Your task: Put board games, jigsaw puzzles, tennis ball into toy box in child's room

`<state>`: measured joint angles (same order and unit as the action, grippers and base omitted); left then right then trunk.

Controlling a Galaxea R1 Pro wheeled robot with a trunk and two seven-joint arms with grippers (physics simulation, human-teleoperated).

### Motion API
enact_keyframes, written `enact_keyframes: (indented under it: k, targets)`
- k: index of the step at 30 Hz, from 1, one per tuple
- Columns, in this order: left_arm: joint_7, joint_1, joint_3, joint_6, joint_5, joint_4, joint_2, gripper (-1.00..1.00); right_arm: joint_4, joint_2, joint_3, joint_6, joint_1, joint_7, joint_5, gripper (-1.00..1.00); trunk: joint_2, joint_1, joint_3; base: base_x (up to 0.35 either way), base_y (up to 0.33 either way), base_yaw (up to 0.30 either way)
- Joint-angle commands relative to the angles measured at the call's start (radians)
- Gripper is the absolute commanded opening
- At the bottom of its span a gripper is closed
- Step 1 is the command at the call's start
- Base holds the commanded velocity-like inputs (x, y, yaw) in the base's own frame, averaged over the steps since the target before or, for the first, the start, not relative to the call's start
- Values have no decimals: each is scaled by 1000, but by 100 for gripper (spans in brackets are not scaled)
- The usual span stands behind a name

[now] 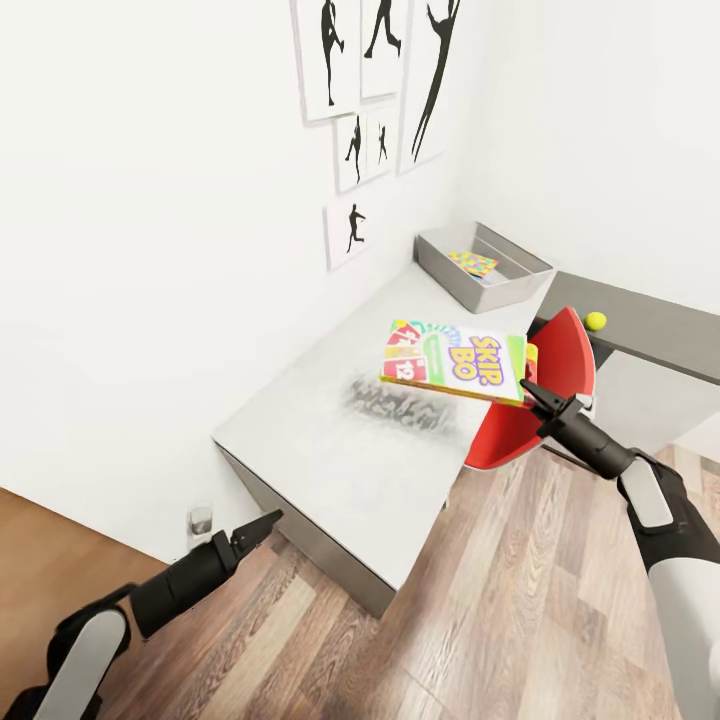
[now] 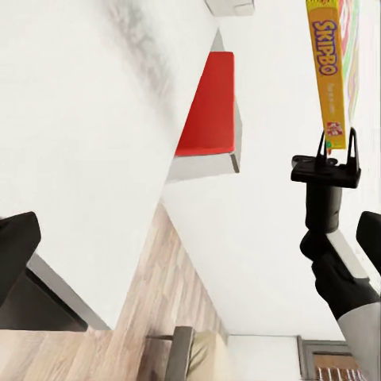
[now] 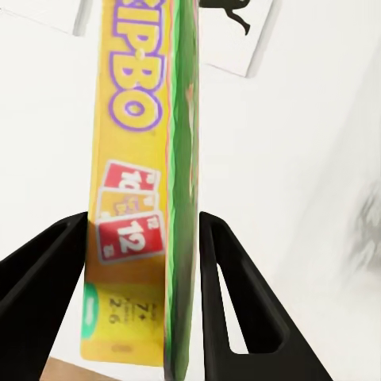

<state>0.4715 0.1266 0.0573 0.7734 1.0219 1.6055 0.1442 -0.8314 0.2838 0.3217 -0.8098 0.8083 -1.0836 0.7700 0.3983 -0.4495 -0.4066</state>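
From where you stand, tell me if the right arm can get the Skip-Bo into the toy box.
Probably yes. The right gripper holds the Skip-Bo above the table, and nothing stands between it and the toy box; the reach looks long, though.

From the left wrist we see the right gripper (image 2: 336,143) at the end of its black arm, its two thin fingers (image 2: 352,147) pinching the end of the yellow-edged Skip-Bo game box (image 2: 329,71), which we view edge-on. Near it are the pale table (image 2: 87,159), the red chair (image 2: 209,103) and a strip of wood floor (image 2: 171,309).
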Motion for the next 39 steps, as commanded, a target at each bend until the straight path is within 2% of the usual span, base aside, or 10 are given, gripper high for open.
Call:
enact_keyframes:
  k: [1, 6, 9, 13, 17, 18, 21, 26, 35, 39]
  targets:
    - [3, 13, 0, 10, 4, 1, 0, 100, -2, 0, 0, -6, 1, -2, 2, -100, 2, 0, -2, 0, 0, 0]
    - [7, 66, -3, 29, 14, 1, -4, 100, -11, 4, 0, -20, 4, -1, 2, -100, 2, 0, -2, 0, 0, 0]
    - [-2, 133, -11, 55, 27, 1, -9, 100, -44, 8, 3, -64, 12, -1, 2, -100, 2, 0, -2, 0, 0, 0]
    - [-16, 176, -18, 67, 34, 1, -15, 100, -79, 10, 5, -98, 19, 0, 1, -100, 2, 0, -2, 0, 0, 0]
    - [-58, 251, -29, 91, 51, 1, -37, 100, -147, 14, 8, -148, 43, 31, 2, -100, 2, 0, -2, 0, 0, 0]
    - [-58, 251, -29, 91, 51, 1, -37, 100, -147, 14, 8, -148, 43, 31, 2, -100, 2, 0, -2, 0, 0, 0]
    - [-92, 288, -32, 112, 60, 1, -58, 100, -186, 16, 10, -177, 61, 67, 6, -100, 2, 0, -2, 0, 0, 0]
    - [-121, 312, -35, 126, 65, 0, -80, 100, -223, 16, 10, -219, 77, 93, 6, -100, 2, 0, -2, 0, 0, 0]
    - [-134, 324, -37, 135, 68, 0, -93, 100, -248, 17, 11, -237, 112, 116, 5, -100, 2, 0, -2, 0, 0, 0]
    - [-137, 327, -43, 136, 68, 1, -96, 100, -253, 18, 14, -237, 140, 171, 5, -100, 2, 0, -2, 0, 0, 0]
